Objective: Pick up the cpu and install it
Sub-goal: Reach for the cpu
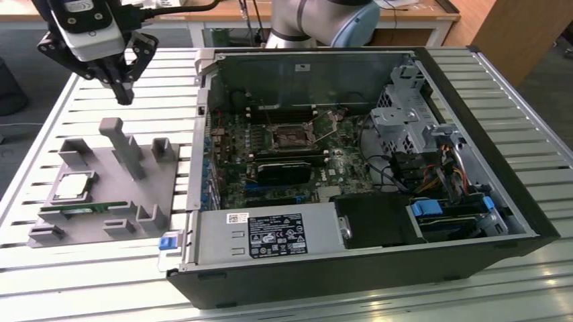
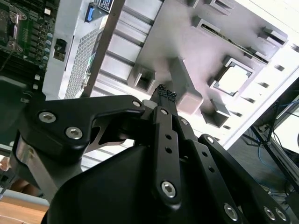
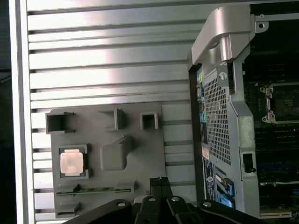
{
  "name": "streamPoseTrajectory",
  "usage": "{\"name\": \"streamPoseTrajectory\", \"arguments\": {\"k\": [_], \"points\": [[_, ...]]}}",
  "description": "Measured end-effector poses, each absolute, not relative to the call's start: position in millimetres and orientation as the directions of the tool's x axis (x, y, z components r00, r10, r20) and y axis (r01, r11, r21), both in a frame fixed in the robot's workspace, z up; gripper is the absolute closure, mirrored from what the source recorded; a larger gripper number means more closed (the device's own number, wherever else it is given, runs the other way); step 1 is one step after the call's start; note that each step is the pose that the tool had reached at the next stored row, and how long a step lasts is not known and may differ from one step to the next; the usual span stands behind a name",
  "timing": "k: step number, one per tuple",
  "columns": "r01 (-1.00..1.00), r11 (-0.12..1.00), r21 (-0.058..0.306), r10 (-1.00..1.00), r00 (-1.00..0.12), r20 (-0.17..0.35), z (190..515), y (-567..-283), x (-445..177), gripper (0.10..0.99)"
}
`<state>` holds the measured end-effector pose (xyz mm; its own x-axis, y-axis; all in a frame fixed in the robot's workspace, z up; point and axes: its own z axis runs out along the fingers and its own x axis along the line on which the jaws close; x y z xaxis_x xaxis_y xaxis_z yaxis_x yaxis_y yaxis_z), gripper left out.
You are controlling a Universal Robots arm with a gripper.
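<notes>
Sitting in its square pocket on the grey holder [image 1: 112, 184] at the exterior view's left, the cpu [image 1: 74, 186] lay flat, shiny top up. The gripper [image 1: 123, 99] hovered high, well apart from it, fingers pressed together on nothing. Rightward, the open computer case [image 1: 376, 275] showed its motherboard socket [image 1: 288, 139].

Print on the power supply label [image 1: 273, 235] is unreadable.
</notes>
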<state>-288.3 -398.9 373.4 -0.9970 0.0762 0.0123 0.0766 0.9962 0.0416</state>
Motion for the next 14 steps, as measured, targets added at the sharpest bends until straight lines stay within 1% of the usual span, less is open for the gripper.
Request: {"name": "streamPoseTrajectory", "arguments": {"k": [14], "points": [[0.077, 0.996, 0.042, 0.076, -0.997, 0.012, 372, -399, -321, 0.98]]}}
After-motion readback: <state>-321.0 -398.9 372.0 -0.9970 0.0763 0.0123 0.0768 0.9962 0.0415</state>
